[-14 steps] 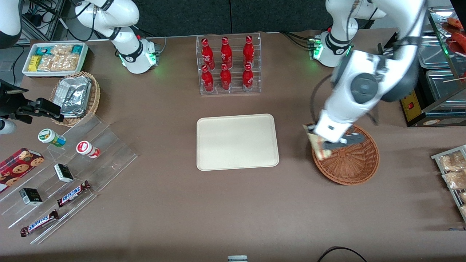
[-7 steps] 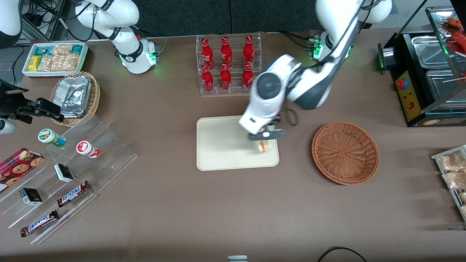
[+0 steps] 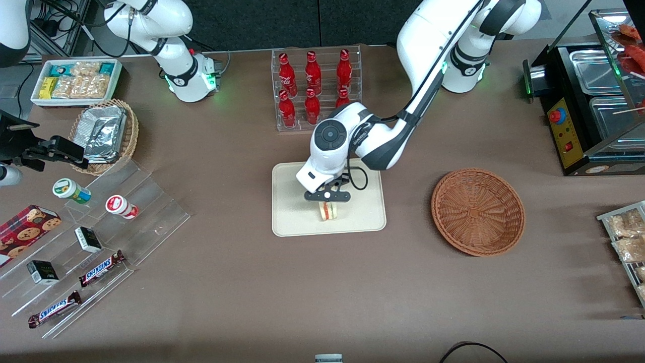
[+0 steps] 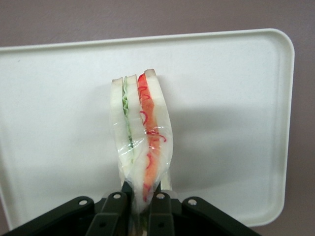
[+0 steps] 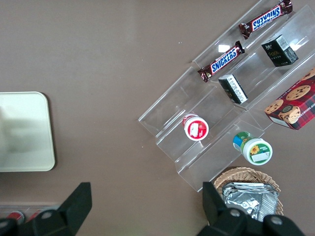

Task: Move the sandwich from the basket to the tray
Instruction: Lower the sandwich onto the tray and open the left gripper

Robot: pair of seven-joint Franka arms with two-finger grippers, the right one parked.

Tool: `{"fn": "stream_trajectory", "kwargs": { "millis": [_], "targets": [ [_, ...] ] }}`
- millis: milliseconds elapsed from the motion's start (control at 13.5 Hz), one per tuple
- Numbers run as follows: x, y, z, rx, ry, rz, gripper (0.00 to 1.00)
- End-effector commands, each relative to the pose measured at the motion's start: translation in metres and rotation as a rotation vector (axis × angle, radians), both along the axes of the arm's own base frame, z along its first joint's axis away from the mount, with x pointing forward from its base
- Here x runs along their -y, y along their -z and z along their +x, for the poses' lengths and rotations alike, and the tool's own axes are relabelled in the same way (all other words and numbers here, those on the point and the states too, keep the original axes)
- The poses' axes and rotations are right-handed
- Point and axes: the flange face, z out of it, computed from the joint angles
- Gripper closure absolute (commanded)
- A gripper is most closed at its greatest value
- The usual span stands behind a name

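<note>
Pincer [image 4: 139, 204] clamps the pale triangular sandwich wedge [image 4: 140, 137] by one end, over the flat cream-white rectangular tray [image 3: 292, 212] near its nearer edge; the wedge's long axis runs straight out from the fingertips. The round reddish-brown wicker basket [image 3: 477, 212] sits emptied toward the working arm's end of the bench [image 3: 322, 292].

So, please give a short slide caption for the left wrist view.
The hand grips the wrapped sandwich above the cream tray.
</note>
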Motion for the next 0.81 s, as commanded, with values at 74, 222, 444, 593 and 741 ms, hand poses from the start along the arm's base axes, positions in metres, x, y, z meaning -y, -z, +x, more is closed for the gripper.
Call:
{"fn": "stream_trajectory", "kwargs": {
  "millis": [74,222,444,593,741],
  "targets": [
    [0.007,0.008,0.003,0.034,0.0,0.003,1.0],
    [0.012,0.02,-0.01,0.019,0.021,0.018,0.95],
    [0.013,0.022,-0.012,0.014,0.021,0.021,0.27],
    [0.011,0.017,-0.011,0.008,0.021,0.035,0.01],
    [0.002,0.003,-0.008,-0.018,0.015,0.072,0.0]
  ]
}}
